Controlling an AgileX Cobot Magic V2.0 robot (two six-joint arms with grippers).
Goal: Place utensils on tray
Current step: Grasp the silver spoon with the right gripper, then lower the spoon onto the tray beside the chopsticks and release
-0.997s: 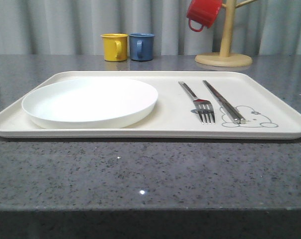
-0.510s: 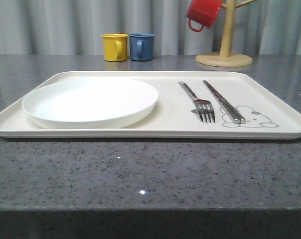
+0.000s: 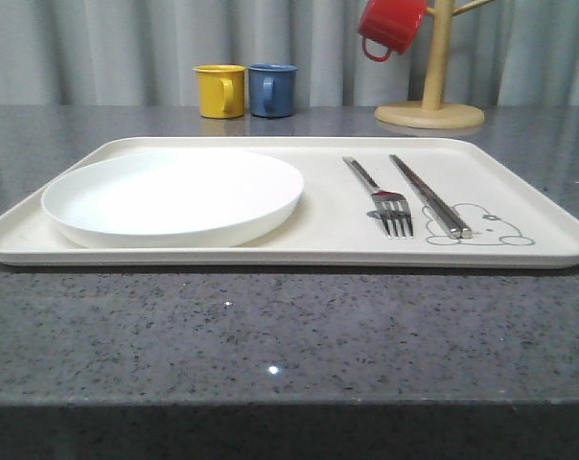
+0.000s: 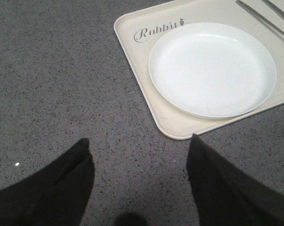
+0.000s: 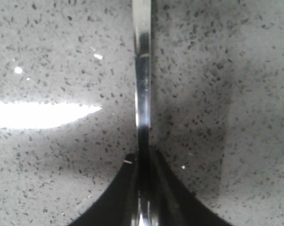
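Setting: grey speckled stone worktop (image 3: 289,335) before pale pleated curtains; a yellow mug (image 3: 220,90) and a blue mug (image 3: 272,89) stood at the far edge, at about 11 o'clock from the tray, and a red mug (image 3: 391,26) hung on a wooden mug tree (image 3: 431,81) at about 1 o'clock.

Tray (image 3: 520,192): cream, low-rimmed, rabbit drawing at its near right corner. A white plate (image 3: 173,196) filled its left half. On its right half lay the fork (image 3: 382,198), tines toward the camera, and just beside it at 3 o'clock the chopsticks (image 3: 428,195), roughly parallel, not touching the plate.

Left gripper (image 4: 137,188): jaws wide apart and holding nothing, above bare worktop just off the tray's near left corner.

Right gripper (image 5: 142,197): jaws pinched on a slim shiny metal handle, most likely the spoon (image 5: 142,94); its bowl was out of frame. The handle ran out over bare worktop, off the tray.

Hazards, as judged:
- A thin polished handle gripped near one end could pivot or slip during the carry.
- The free tray space was narrow; a careless set-down could knock the fork or chopsticks, or land on the rim and slide off.
- Releasing too high would let the piece bounce.
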